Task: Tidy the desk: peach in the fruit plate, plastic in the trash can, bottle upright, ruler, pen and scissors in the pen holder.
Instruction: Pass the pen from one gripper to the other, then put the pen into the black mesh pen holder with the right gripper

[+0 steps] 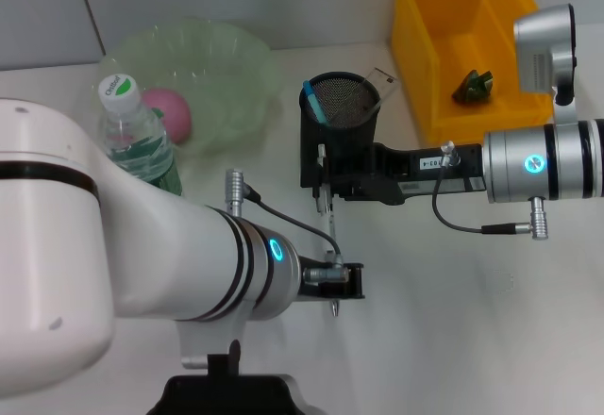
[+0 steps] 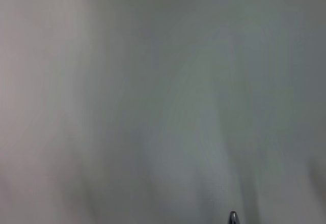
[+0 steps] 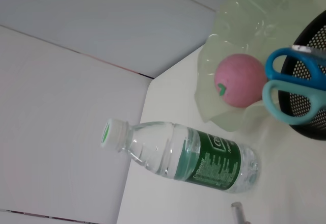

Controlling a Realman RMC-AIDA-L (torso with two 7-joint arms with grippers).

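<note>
The pen (image 1: 327, 236) is nearly level at the near side of the holder (image 1: 338, 130), its top by the right gripper (image 1: 321, 172) and its tip (image 2: 233, 217) beside the left gripper (image 1: 351, 281). Whether either gripper's jaws are apart or together cannot be told. The holder is black mesh and already carries the blue-handled scissors (image 3: 295, 84). Left of it sits the green plate (image 1: 236, 66) with the pink peach (image 1: 172, 113) inside, and the bottle (image 1: 137, 137) stands upright at the plate's near left. A yellow bin (image 1: 444, 47) at far right holds a small green scrap (image 1: 474, 86). The desk (image 1: 453, 321) is white, with a pale wall behind. The right arm reaches in level from the right. The left arm stretches rightward across the near desk.
</note>
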